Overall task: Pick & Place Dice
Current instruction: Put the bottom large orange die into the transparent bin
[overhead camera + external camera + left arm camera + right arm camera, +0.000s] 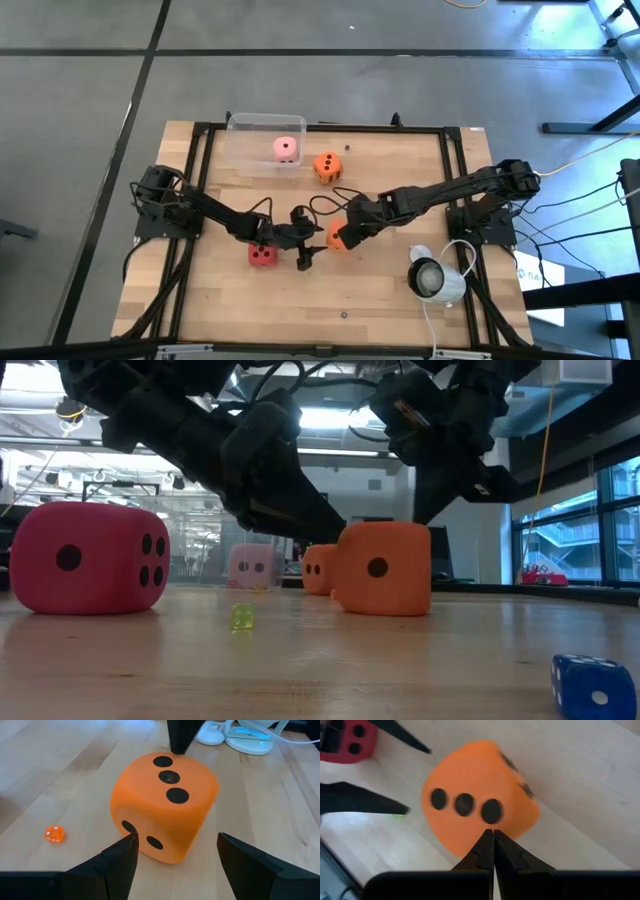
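High view, dice: one orange die (338,236) lies mid-table between the two grippers; a second orange die (327,166) sits just beside a clear bin (240,135) that holds the pink die (286,149); the red die (263,255) rests near the left arm.
High view, arms: the left gripper (303,243) reaches in beside the near orange die; the right gripper (345,232) is at that die's other side, over it.
High view, other: a white camera (432,279) with its cord lies near the right arm's base.
Low view: the red die (90,557) and near orange die (384,568) stand on the table (400,660), both arms coming down above them; the pink die (252,566) and the other orange die (320,568) show farther back. A tiny yellow die (242,617) and a small blue die (594,686) also lie on the wood.
Left wrist view: its fingers (120,862) stand wide apart, facing the orange die (164,806), not yet around it. A tiny orange die (54,834) lies off to the side.
Right wrist view: the jaws are pressed together, their tip at the three-pip face of the orange die (479,805), holding nothing.
Step, as I judge: the left arm is lining up its grasp while the right steadies or nudges the die.
Next move calls for: the left gripper advancing until the die sits between its fingers, then closing squarely on opposite faces; the bin looks the likely goal.
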Robot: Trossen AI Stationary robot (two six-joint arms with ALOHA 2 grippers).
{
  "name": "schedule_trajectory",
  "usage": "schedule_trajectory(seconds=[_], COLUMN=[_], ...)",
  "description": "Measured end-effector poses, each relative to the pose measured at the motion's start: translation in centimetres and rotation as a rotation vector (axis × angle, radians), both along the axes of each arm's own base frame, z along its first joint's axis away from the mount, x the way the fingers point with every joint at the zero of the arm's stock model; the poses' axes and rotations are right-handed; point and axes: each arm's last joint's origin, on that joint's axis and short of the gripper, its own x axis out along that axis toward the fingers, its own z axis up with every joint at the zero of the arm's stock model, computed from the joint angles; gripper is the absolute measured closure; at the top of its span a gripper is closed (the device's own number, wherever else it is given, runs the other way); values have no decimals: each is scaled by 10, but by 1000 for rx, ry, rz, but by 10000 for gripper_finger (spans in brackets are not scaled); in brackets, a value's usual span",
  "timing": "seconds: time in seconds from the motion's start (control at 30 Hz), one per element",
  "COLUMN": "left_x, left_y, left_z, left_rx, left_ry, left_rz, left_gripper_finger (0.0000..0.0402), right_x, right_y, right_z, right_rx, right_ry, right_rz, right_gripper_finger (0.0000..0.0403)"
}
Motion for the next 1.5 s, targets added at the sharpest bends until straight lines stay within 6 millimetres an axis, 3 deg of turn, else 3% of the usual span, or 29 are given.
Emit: schedule_trajectory(seconds=[0.27, 0.47, 0.9, 1.23, 1.5], left_x=[-1, -1, -3, -2, 9], left_y=[-3, -3, -3, -2, -4], left_z=[-2, -2, -4, -4, -24], left_rx=[-10, -10, -2, -28, -83], left_ry=[15, 15, 40, 38, -12], left_rz=[-10, -11, 7, -9, -57], left_gripper_finger=[136, 136, 137, 137, 137], right_x=[-4, 6, 19, 21, 25], right_y=[-1, 3, 5, 5, 9], right_z=[-7, -31, -27, -32, -43], right_rx=[-25, -4, 58, 82, 121], right_ry=[77, 124, -11, 0, 28], right_rz=[-4, 26, 17, 44, 67], right_gripper_finger=[403, 403, 403, 403, 403])
